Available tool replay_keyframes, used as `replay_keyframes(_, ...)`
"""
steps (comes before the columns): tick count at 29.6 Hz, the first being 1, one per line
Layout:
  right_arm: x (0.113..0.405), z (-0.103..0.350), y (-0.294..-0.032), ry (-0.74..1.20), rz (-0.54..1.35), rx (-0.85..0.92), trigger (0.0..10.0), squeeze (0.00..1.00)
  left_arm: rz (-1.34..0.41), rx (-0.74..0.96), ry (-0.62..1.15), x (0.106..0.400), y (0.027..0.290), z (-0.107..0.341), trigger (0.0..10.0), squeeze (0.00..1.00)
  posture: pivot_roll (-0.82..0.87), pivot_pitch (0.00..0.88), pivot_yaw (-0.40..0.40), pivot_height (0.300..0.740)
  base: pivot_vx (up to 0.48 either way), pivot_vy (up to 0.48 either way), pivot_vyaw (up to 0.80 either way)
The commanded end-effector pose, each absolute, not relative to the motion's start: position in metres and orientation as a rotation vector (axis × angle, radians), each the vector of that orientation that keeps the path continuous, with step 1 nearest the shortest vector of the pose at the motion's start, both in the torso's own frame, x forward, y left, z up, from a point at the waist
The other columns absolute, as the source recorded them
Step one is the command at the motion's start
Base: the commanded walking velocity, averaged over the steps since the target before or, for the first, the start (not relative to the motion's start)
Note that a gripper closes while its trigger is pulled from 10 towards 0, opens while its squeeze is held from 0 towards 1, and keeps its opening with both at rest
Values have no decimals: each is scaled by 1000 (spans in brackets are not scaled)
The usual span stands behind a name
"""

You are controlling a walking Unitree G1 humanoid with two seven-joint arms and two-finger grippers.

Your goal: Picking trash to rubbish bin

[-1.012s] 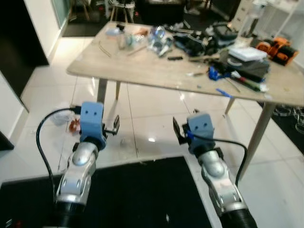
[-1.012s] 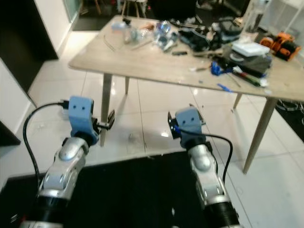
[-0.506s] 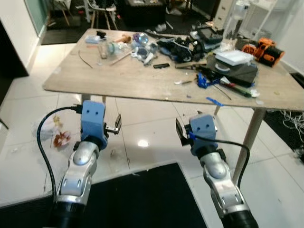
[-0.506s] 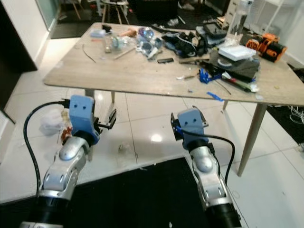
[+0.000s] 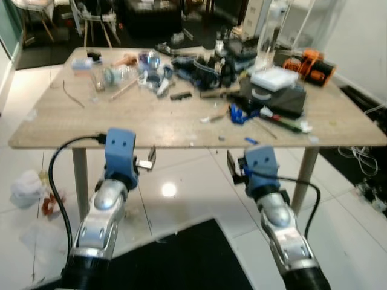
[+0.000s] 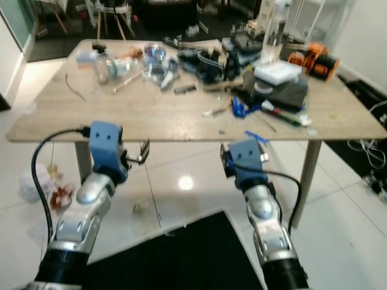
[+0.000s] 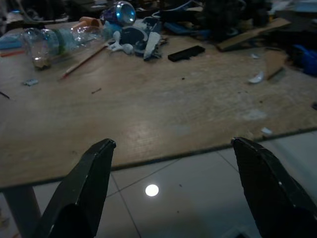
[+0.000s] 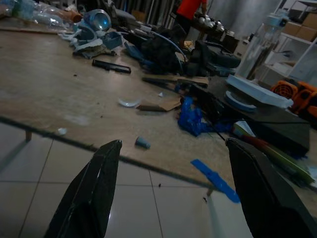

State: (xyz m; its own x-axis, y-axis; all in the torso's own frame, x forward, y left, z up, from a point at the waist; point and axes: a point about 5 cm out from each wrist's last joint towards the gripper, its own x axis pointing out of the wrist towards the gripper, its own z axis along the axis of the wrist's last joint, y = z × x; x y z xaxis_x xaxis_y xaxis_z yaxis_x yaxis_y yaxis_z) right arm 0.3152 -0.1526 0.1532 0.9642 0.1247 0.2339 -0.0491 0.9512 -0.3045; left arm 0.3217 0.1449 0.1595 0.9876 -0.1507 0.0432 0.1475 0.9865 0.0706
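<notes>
Table (image 5: 121,124): big wooden one straight ahead at 12 o'clock, its near edge just past my fingertips, and honestly it's a mess up there.
Rug (image 5: 181,260): black, on the white tiles right under my arms at 6 o'clock.
Dark box (image 5: 275,96): on the table at about 1 o'clock, with a white flat thing (image 5: 273,77) stacked on top.
Orange tool (image 5: 308,62): at the far corner of the table, 2 o'clock-ish.
My left gripper (image 7: 173,163): held up in front of the table edge at 11 o'clock, fingers (image 7: 89,183) spread wide apart, nothing between them.
My right gripper (image 8: 173,173): same deal at 1 o'clock, also in front of the table edge, fingers (image 8: 96,183) wide apart and holding nothing.
Floor trash (image 5: 27,187): white crumpled bag on the tiles at 9 o'clock, by the table leg, with a reddish wrapper (image 5: 49,204) just beside it. Well apart from both grippers.
Plastic bottle (image 7: 49,39): clear, lying on its side on the far part of the table at 11 o'clock.
Crushed blue can (image 7: 121,12): at 12 o'clock, near the bottle, in a pile of scraps.
Black bar (image 7: 185,53): small flat black thing lying on the tabletop at 12 o'clock.
Blue plastic bits (image 8: 190,119): a crumpled blue lump at 1 o'clock, with a blue strip (image 8: 215,179) nearer the table edge.
</notes>
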Motion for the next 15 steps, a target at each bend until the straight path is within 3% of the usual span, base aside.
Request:
replay_keyframes(1,314,151,-156,-239,81,-300,10000,0,-155,70,-32,321,144,156,10000,0,-12,88,-1,740,326,0,0)
replay_keyframes(6,314,152,-156,-241,84,-303,10000,0,-157,68,-32,321,144,156,10000,0,-12,87,-1,740,329,0,-251)
replay_keyframes(12,314,152,-156,-243,86,-306,10000,0,-159,68,-31,321,144,156,10000,0,-12,89,-3,740,324,0,-800)
replay_keyframes(15,315,152,-156,-243,85,-306,10000,0,-158,68,-31,321,144,156,10000,0,-11,91,-3,740,326,0,-317)
